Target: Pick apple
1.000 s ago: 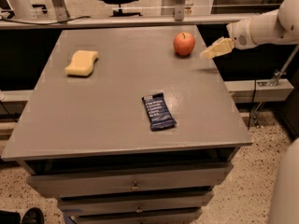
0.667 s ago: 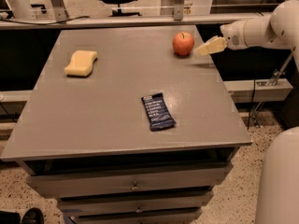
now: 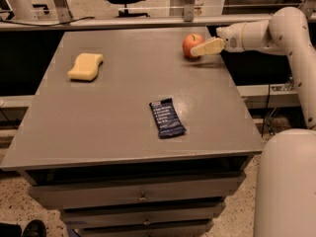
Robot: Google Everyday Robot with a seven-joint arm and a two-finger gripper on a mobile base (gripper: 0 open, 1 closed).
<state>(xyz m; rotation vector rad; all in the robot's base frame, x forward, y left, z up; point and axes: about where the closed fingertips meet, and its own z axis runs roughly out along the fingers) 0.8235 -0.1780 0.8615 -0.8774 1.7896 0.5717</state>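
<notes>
While the apple (image 3: pixel 189 44) sat near the tabletop's (image 3: pixel 118 107) far right edge, the pincer (image 3: pixel 198 49) hung level against its right side; whether it gripped could not be told.

Grey table (image 3: pixel 123 132) — sponge (image 3: pixel 86 66), apple (image 3: pixel 190 43), dark wrapper (image 3: pixel 167 118) on it; jaws beside apple.
</notes>
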